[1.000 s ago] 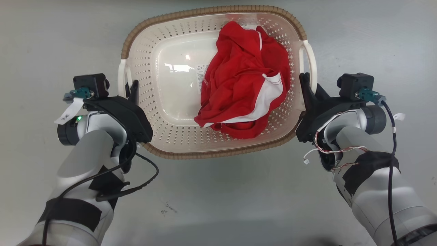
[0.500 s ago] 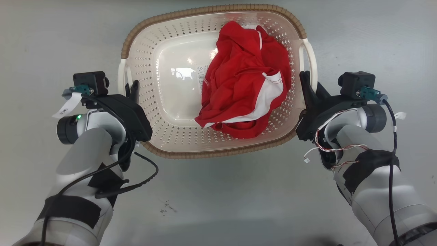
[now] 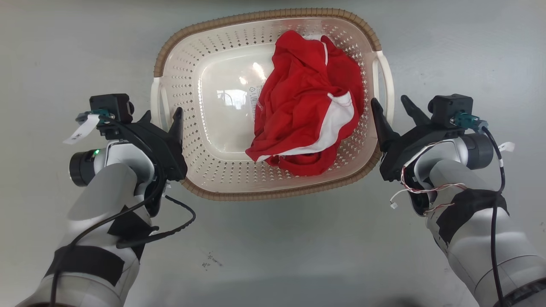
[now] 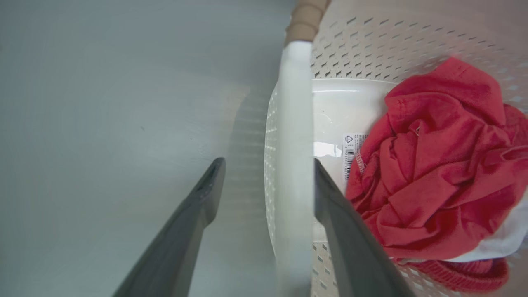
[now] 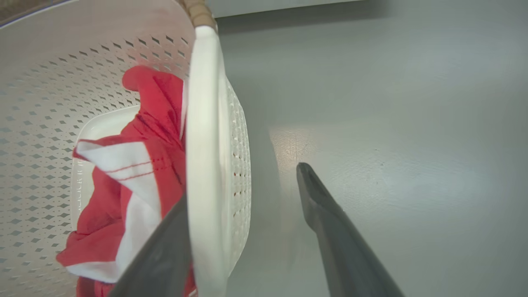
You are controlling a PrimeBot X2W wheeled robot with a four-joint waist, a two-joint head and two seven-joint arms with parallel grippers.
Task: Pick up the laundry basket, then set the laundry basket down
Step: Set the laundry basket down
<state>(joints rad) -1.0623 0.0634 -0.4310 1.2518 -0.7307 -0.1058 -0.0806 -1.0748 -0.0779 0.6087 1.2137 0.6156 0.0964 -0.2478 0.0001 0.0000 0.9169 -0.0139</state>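
Basket: the laundry basket [image 3: 200, 128] sits flat on the grey floor [image 3: 273, 247], dead ahead at twelve o'clock in my head view, its brown rim [image 3: 264, 17] level all round.
Load: a red garment with white trim [image 3: 307, 111] is heaped toward the three o'clock side of the tub — so that side probably weighs a touch more.
Left pincer: my left gripper [image 3: 162, 119] straddles the white left handle [image 4: 293, 165] at nine o'clock of the basket, fingers spread; the outer one stands clear, and I can't tell whether the inner one is touching.
Right pincer: my right gripper [image 3: 394, 111] brackets the white right handle [image 5: 204, 156] at three o'clock, one finger inside near the cloth, the other well out over bare floor; parted, holding nothing.
Why this pose: both handles lie between my fingers so I could clamp them evenly and carry the basket level.
Stage, as I judge it: basket down, hands unclamped — I've just let go.
Risk: the inner right finger could snag the red cloth.
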